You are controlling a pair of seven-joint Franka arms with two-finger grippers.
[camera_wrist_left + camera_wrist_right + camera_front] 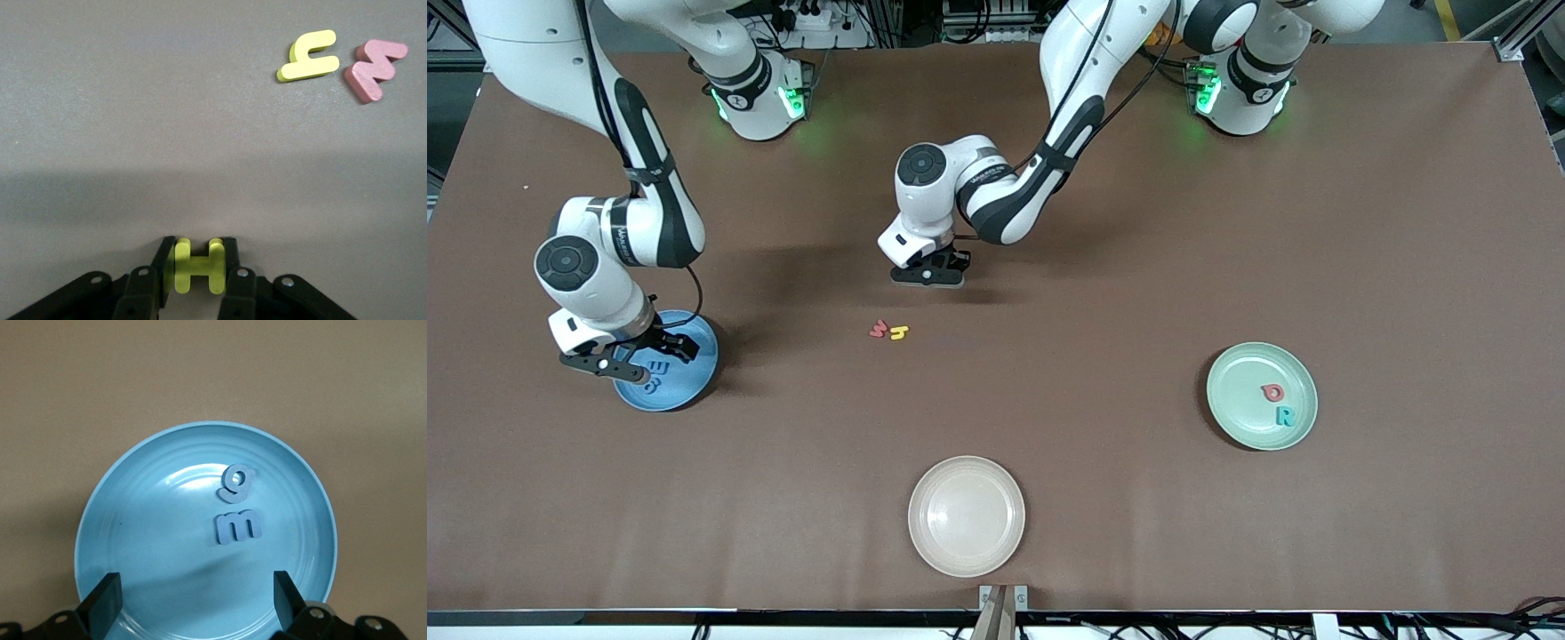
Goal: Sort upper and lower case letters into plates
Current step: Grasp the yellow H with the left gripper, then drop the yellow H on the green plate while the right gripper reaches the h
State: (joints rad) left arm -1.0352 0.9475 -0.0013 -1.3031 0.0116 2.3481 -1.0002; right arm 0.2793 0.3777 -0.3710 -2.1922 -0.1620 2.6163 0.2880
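My left gripper is down at the middle of the table, shut on a yellow letter H clamped between its fingers. A little nearer the front camera, a yellow letter h and a red letter lie side by side on the table. My right gripper hangs open and empty over the light blue plate. That plate holds a blue g and a blue m. The mint green plate holds a red letter and a teal R.
A cream-white plate with nothing in it sits near the table's front edge, between the two coloured plates. Brown tabletop stretches between the loose letters and the green plate at the left arm's end.
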